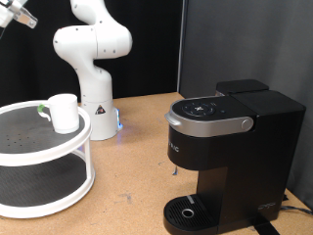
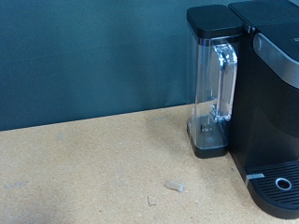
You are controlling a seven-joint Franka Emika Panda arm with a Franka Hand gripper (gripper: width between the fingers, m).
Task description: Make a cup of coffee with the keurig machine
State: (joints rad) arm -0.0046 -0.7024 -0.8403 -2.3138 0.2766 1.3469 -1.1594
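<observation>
Matte-black keurig machine (image 1: 227, 157) stands nearest, lid closed, drip tray (image 1: 186, 211) bare. Farther back, the cup (image 1: 65, 113) sits on the white two-tier stand (image 1: 44, 152). My gripper (image 1: 14, 14) hangs at the exterior view's top left corner; whether its fingers are spread, I cannot tell.

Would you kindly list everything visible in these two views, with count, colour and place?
keurig machine: one, matte black with silver-grey lid handle, exterior view's right.
water tank: one, clear with black lid, beside the machine in the wrist view.
cup: one, white, on the stand's top tier.
two-tier stand: one, white rims, exterior view's left.
table: one, brown.
crumbs: small, pale, on the table.
robot arm: one, white, behind the stand.
gripper: exterior view's top left corner, barely visible.
</observation>
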